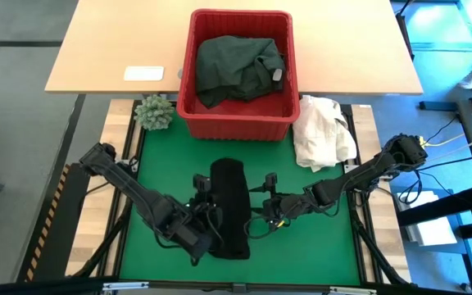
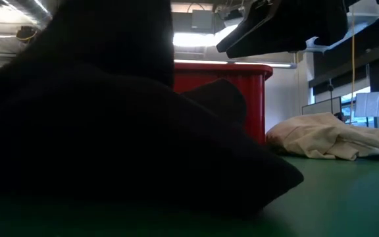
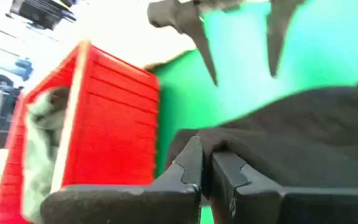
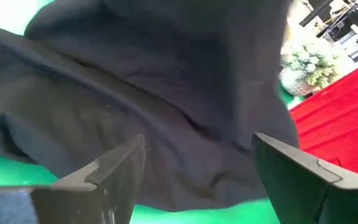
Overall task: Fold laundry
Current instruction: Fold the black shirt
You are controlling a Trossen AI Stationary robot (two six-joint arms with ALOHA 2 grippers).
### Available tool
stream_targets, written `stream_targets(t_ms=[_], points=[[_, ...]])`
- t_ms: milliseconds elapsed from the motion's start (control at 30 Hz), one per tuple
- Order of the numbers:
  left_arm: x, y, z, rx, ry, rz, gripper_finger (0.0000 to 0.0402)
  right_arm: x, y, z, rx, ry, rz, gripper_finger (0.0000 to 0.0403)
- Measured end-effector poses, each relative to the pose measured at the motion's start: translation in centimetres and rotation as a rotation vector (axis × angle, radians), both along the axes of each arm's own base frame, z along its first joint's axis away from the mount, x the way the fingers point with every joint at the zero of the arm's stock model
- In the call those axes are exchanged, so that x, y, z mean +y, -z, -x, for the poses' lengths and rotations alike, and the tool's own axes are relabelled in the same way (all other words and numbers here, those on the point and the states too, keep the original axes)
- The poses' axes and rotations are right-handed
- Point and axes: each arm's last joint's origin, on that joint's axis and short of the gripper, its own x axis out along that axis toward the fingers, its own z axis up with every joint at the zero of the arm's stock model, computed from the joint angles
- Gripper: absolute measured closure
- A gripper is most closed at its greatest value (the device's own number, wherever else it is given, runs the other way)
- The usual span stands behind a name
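Observation:
A black garment (image 1: 229,209) of the laundry lies as a long strip on the green mat (image 1: 318,254), between my two grippers. My left gripper (image 3: 207,149) is at its left side (image 1: 215,215) and is shut on the cloth. My right gripper (image 4: 199,140) is open at the strip's right side (image 1: 254,215), and the black garment (image 4: 154,81) fills the view just beyond its fingers. In the low view the black garment (image 2: 110,131) rises at the left. A dark green garment (image 1: 236,65) lies in the red basket (image 1: 236,124). My left gripper pinches the black garment's left edge (image 3: 235,146) between its two fingers; one layer or several, I cannot tell. The fingers come from the near left, slanting down. The held part is raised, and the rest of the garment lies on the mat.
The red basket stands at the mat's far edge. A cream-white cloth heap (image 1: 322,131) lies to its right and a small plant (image 1: 154,112) to its left. A white flat object (image 1: 143,74) lies on the wooden table behind.

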Motion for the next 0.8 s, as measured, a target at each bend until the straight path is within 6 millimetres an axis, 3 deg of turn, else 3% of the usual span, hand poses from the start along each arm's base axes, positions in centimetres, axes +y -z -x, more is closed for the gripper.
stream_targets(t_ms=[267,433,567,800], points=[[0.1,-0.7,0.0,0.011,0.035,-0.098,0.0401,-0.1,0.0,0.0,-0.006,0.022,0.021,0.0109],[-1.1,-0.3,0.1,0.076,0.142,0.097,0.0401,-0.3,-0.1,0.0,-0.020,0.082,0.074,0.0109],[-2.8,0.8,-0.5,0.050,0.243,0.293,0.0401,-0.4,-0.1,0.0,-0.021,0.086,0.091,0.0109],[-4.2,4.7,-3.1,-0.022,0.438,0.262,0.0401,-0.4,-0.1,0.0,-0.020,0.085,0.093,0.0109]])
